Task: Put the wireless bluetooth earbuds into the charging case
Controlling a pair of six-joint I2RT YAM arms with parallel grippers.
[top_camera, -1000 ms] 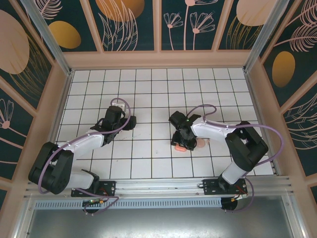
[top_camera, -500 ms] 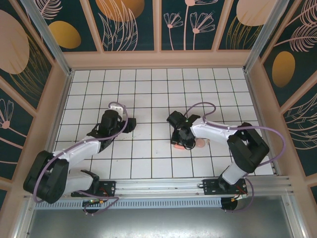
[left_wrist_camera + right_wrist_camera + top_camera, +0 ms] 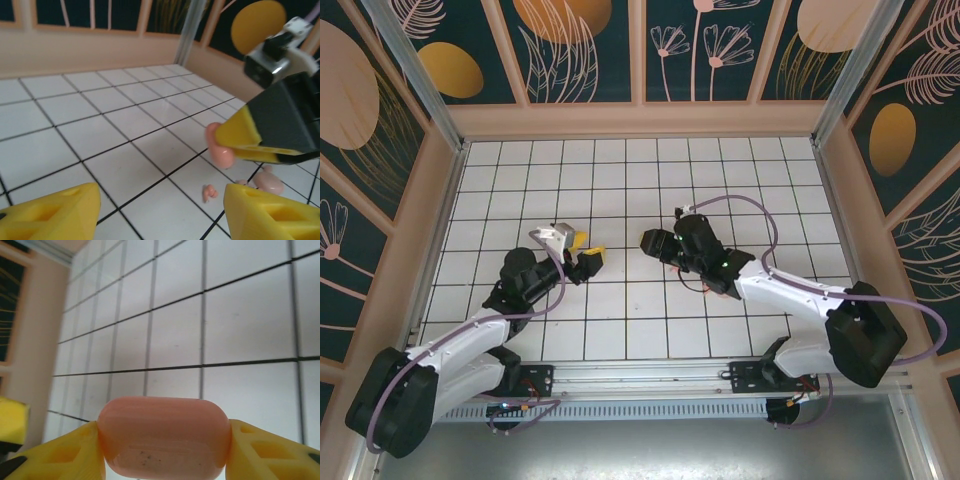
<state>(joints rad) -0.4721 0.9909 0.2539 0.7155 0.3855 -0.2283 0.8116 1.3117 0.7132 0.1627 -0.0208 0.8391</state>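
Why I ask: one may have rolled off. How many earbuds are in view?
1 for sure: an earbud lying near the pale pink pod. A pink speck between them may be a second.

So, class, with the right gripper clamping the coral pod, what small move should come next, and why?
Probably ease the coral pod between the open left gripper's fingers to hand it over: the right gripper holds it off the tiles, it looks closed, and an earbud lies loose there.
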